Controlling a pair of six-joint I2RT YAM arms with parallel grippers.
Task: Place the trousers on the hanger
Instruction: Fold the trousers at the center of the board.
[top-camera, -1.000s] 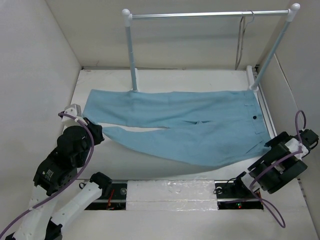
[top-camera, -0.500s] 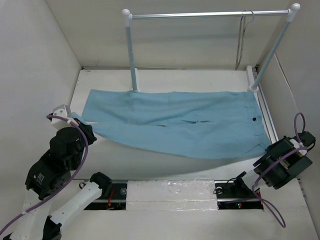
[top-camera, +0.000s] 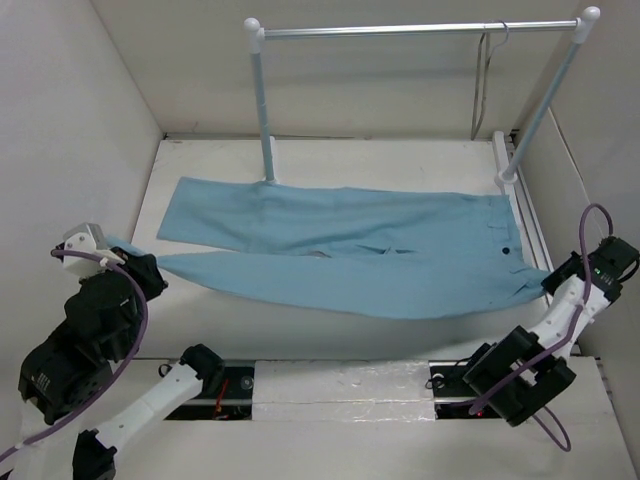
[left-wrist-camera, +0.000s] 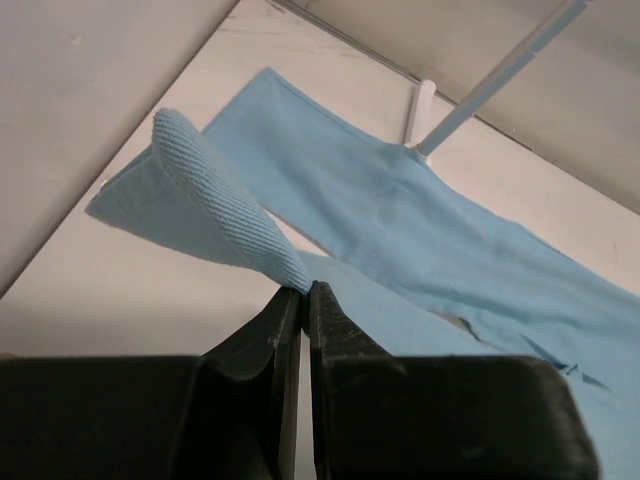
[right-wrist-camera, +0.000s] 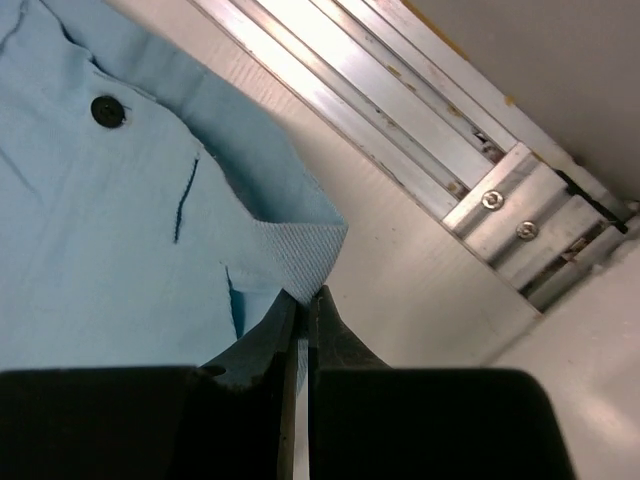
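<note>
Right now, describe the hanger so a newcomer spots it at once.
Find the rack at the back, white posts under a silver bar. The hanger hooks on that bar near its right post. It is thin grey wire, unlike the thick posts.

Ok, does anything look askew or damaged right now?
Nothing stands out. The trousers are pinched at one leg's hem by the left gripper and at the waistband corner by the right gripper. The hanger hangs on the rack.
</note>
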